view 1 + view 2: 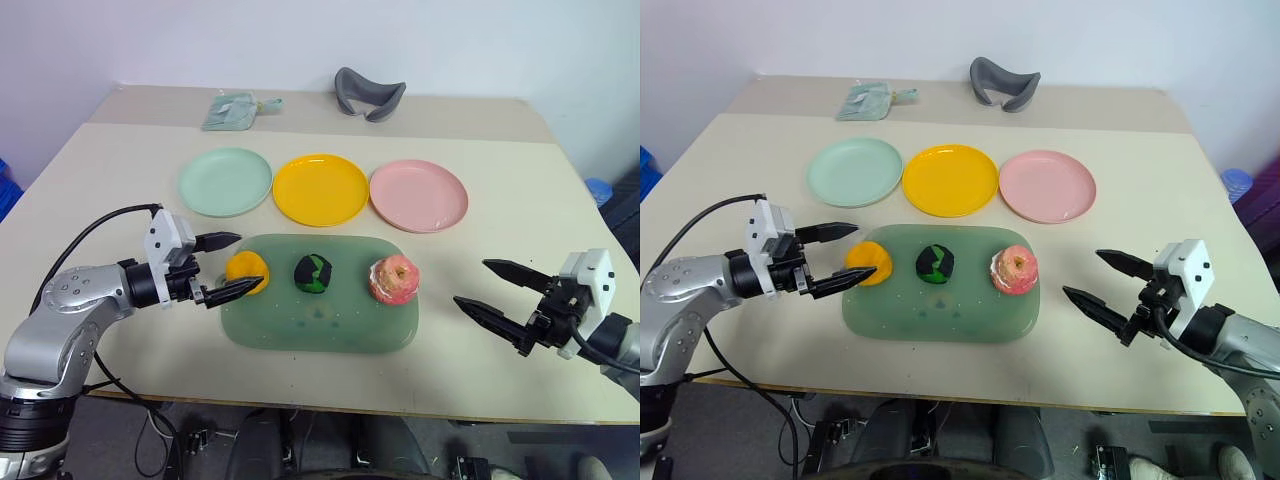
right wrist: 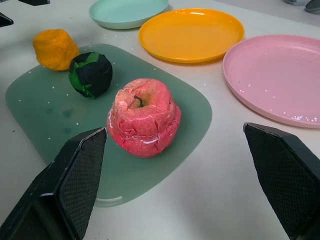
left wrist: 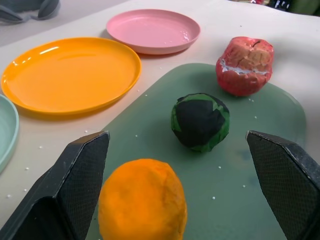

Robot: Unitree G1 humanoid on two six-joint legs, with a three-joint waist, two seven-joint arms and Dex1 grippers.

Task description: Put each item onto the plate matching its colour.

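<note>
A: In the head view, where is the orange-yellow lump [image 1: 247, 271]?

B: Left of the frame's centre, on the left end of the green mat [image 1: 330, 325]. The left gripper [image 1: 229, 266] is just beside it, fingers spread wide and holding nothing. One fingertip overlaps the lump's lower left side in this view, but is above it, not touching.

A: And the right gripper [image 1: 487, 290]?

B: At the lower right, also wide open and empty, well apart from the apple-like piece [image 1: 394, 279] to its left. So the left arm is nearer to the lump.

A: The left wrist view?

B: The lump [image 3: 142, 200] sits low between the two black fingers [image 3: 75, 185], closer to the left one. The yellow plate [image 3: 70, 75] lies beyond it, upper left.

A: The right wrist view?

B: The apple-like piece [image 2: 144, 117] stands between the open fingers, the pink plate [image 2: 280, 80] at the upper right. The dark ball [image 2: 90, 74] lies between apple and lump.
</note>
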